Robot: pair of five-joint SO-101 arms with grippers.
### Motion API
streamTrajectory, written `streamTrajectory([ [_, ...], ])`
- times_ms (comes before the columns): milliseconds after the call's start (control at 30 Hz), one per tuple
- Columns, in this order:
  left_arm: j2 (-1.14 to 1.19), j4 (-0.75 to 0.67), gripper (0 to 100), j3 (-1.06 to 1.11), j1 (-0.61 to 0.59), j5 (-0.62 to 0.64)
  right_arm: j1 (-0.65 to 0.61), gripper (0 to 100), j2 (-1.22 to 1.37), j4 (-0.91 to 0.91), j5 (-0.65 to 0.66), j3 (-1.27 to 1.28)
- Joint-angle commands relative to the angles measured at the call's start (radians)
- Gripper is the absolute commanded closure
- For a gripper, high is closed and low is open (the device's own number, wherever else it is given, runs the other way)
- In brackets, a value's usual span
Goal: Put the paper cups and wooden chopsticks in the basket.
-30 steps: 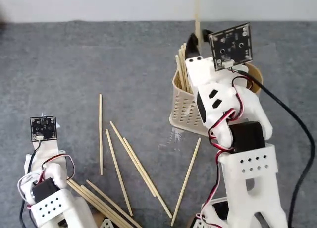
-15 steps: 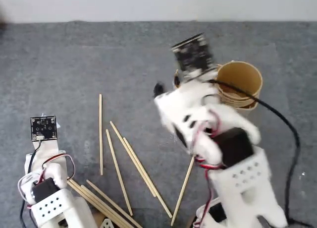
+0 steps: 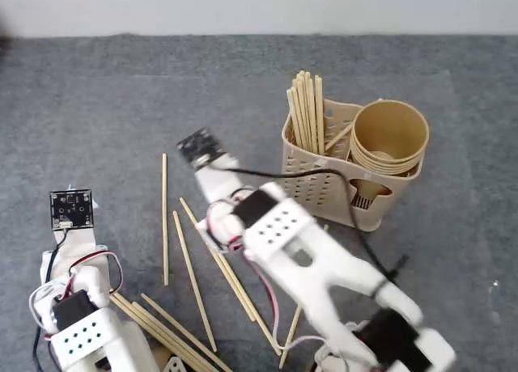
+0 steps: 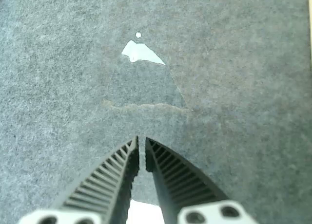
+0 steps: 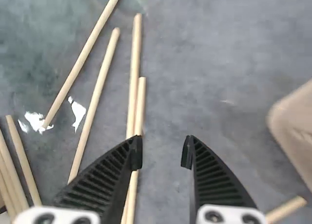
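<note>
1. Paper cups (image 3: pixel 391 137) sit stacked in the basket (image 3: pixel 324 198), right beside a bundle of chopsticks (image 3: pixel 306 105).
2. Loose chopsticks (image 3: pixel 164 226) lie scattered across the grey mat (image 3: pixel 97 105).
3. Right gripper (image 5: pixel 161 153) hovers over them, fingers spread, empty.
4. Left gripper (image 4: pixel 142 147): fingers pressed together.

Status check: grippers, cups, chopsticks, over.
Left gripper shut, empty, over mat. Right gripper open above loose chopsticks. Paper cups and a bundle of chopsticks in basket.
</note>
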Motion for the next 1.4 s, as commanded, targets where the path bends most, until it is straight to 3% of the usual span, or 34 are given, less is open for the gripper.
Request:
streamTrajectory([
  [0, -0.009, -0.02, 97, -0.035, 0.006, -0.006, -0.039, 84.7, 0.09, -0.077, -0.009, -0.011],
  [300, -0.009, -0.02, 97, -0.035, 0.006, -0.006, -0.056, 84.9, 0.286, -0.176, -0.006, -0.012],
  [967, -0.009, -0.02, 97, -0.035, 0.006, -0.006, -0.128, 85.2, 0.312, -0.171, -0.009, -0.005],
  [1167, -0.009, -0.02, 97, -0.035, 0.006, -0.006, -0.127, 99.1, 0.374, -0.168, 0.015, -0.015],
  [1367, -0.009, -0.02, 97, -0.035, 0.006, -0.006, -0.12, 99.1, 0.38, -0.09, 0.037, -0.068],
])
